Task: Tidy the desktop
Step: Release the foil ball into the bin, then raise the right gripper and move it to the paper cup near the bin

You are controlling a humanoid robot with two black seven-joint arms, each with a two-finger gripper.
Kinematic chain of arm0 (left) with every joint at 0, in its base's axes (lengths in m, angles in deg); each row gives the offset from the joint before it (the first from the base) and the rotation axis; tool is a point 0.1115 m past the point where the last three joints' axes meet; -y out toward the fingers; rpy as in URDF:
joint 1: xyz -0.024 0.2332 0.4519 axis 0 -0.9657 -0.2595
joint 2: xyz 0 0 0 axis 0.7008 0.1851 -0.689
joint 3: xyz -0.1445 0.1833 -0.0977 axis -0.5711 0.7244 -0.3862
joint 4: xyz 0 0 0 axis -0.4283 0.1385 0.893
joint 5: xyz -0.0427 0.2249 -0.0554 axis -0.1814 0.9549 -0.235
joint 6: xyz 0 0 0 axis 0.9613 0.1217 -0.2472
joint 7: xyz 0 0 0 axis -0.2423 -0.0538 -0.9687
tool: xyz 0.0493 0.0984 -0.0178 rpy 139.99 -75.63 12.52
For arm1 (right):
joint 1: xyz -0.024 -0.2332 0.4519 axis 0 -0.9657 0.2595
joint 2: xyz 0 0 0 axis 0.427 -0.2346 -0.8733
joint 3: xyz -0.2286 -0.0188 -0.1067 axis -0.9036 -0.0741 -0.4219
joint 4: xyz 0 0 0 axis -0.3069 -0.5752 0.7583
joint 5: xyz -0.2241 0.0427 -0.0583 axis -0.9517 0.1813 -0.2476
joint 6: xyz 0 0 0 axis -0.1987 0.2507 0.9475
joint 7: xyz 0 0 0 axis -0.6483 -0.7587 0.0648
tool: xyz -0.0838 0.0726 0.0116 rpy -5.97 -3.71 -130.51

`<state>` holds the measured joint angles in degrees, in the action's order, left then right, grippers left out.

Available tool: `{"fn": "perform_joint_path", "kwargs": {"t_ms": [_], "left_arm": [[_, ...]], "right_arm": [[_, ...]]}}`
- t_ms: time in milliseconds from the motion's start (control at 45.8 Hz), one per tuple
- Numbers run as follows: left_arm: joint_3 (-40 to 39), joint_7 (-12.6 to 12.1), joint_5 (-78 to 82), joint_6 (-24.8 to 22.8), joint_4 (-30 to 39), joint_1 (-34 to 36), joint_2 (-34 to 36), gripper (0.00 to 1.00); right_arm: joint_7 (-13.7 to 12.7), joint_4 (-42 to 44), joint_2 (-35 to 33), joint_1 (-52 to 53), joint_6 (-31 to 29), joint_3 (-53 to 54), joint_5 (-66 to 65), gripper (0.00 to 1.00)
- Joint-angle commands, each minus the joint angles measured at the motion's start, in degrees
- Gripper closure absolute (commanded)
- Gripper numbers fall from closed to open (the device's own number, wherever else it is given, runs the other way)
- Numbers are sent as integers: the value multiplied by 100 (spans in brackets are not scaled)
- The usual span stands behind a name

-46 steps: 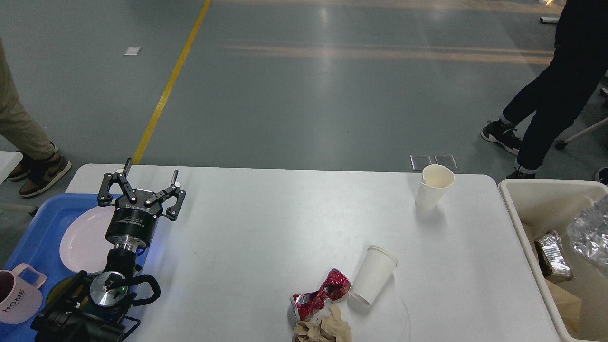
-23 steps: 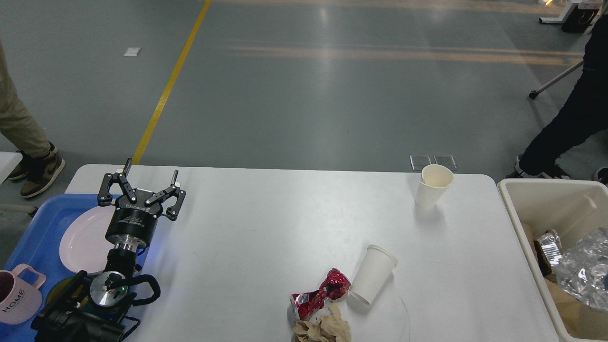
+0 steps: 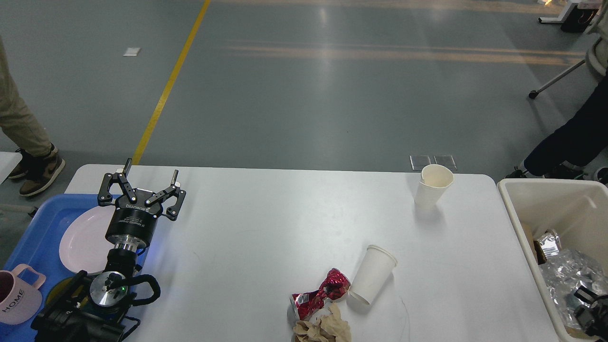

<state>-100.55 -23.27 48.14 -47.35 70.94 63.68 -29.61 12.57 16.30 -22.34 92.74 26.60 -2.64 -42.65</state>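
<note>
The white desktop carries a dented paper cup standing near the far right corner. A second paper cup lies tilted near the front, beside a crushed red can and a wad of crumpled brown paper. My left gripper hovers open and empty over the desktop's far left, at the tray's edge. Only a dark part of my right gripper shows at the lower right, inside the bin against crumpled silver foil; its fingers cannot be told apart.
A beige bin with foil and wrappers stands off the desktop's right end. A blue tray at the left holds a pink plate and a pink mug. People's legs stand on the floor at far left and far right.
The silver foil has dropped from above the bin's right side down into the bin. The person at the right has stepped away. My left arm has not moved.
</note>
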Motion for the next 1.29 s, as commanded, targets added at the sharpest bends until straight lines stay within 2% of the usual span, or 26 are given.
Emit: {"fn": "perform_joint_path", "kwargs": {"t_ms": [0, 22, 87, 109, 131, 175, 525, 678, 896, 1049, 1268], "left_arm": [[0, 0, 0, 0, 1, -6, 0, 4], [0, 0, 0, 0, 1, 2, 0, 4], [0, 0, 0, 0, 1, -6, 0, 4], [0, 0, 0, 0, 1, -6, 0, 4], [0, 0, 0, 0, -8, -6, 0, 4], [0, 0, 0, 0, 1, 2, 0, 4], [0, 0, 0, 0, 1, -6, 0, 4], [0, 0, 0, 0, 1, 3, 0, 4], [0, 0, 0, 0, 1, 3, 0, 4], [0, 0, 0, 0, 1, 3, 0, 4], [0, 0, 0, 0, 1, 3, 0, 4]], "right_arm": [[9, -31, 22, -15, 4, 6, 0, 96], [9, -32, 22, -7, 13, -3, 0, 82], [9, -14, 22, -6, 57, -21, 0, 32], [9, -14, 13, -6, 83, -21, -9, 19], [9, -14, 5, 2, 109, -21, -9, 11], [9, -23, 4, 11, 127, -21, -9, 0], [9, -260, -110, 380, 57, 6, -26, 0], [-17, -1120, -575, 1187, -189, -82, -123, 0], [-113, -3150, -1366, 3375, -1278, -679, -729, 0], [-149, -4249, -1314, 4983, -2166, -1610, -844, 0], [-166, -5611, -954, 7111, -3546, -2051, -809, 0]]}}
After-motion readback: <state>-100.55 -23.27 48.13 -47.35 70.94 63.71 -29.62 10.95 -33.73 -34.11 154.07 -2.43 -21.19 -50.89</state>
